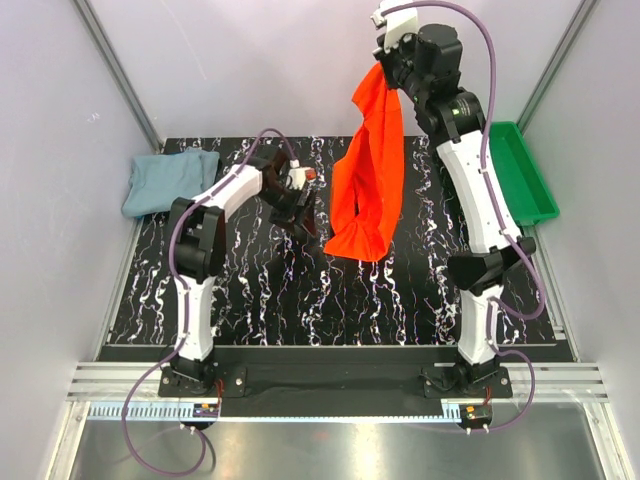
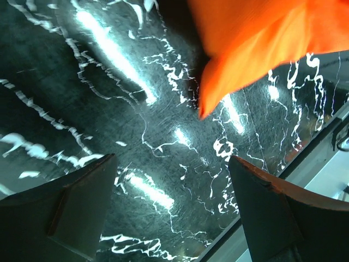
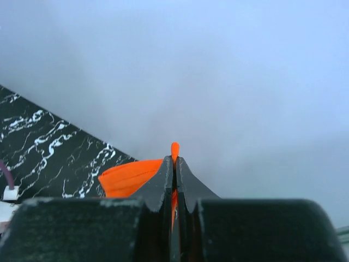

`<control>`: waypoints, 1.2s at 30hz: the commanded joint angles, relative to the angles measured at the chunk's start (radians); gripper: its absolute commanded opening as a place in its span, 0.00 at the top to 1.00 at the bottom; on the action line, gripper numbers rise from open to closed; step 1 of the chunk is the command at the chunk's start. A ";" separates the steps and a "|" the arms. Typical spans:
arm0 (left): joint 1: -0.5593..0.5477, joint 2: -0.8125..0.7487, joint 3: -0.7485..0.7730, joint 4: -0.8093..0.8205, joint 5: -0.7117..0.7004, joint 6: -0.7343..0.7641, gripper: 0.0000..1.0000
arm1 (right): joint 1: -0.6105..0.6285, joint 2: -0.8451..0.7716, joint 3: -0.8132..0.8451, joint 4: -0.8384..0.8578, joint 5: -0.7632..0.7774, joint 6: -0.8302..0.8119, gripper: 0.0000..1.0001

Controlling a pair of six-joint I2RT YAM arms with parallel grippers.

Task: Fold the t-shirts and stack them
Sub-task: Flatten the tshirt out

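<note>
The bright orange-red t-shirt (image 1: 370, 180) hangs in the air over the middle of the black marbled table (image 1: 250, 290). My right gripper (image 1: 388, 72) is raised high and shut on the shirt's top edge; the right wrist view shows the cloth (image 3: 131, 177) pinched between the closed fingers. My left gripper (image 1: 300, 205) is open and empty, low over the table just left of the shirt's lower end; a corner of the shirt (image 2: 245, 43) shows above its fingers (image 2: 272, 213). The grey-blue t-shirt (image 1: 168, 180) lies folded at the table's far left corner.
A green plastic tray (image 1: 535, 185) stands at the far right edge of the table. Grey walls with metal frame rails close in the back and sides. The table's front edge runs by the arm bases.
</note>
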 commanded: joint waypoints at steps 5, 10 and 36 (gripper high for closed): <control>0.106 -0.161 0.070 0.045 -0.100 -0.024 0.10 | 0.100 0.062 0.087 0.077 -0.035 -0.064 1.00; 0.113 -0.172 0.076 0.065 -0.129 -0.029 0.11 | 0.153 0.047 0.048 0.138 -0.048 -0.073 1.00; -0.076 0.326 0.569 0.154 -0.094 -0.073 0.22 | 0.127 -0.037 -0.061 0.187 0.079 -0.130 1.00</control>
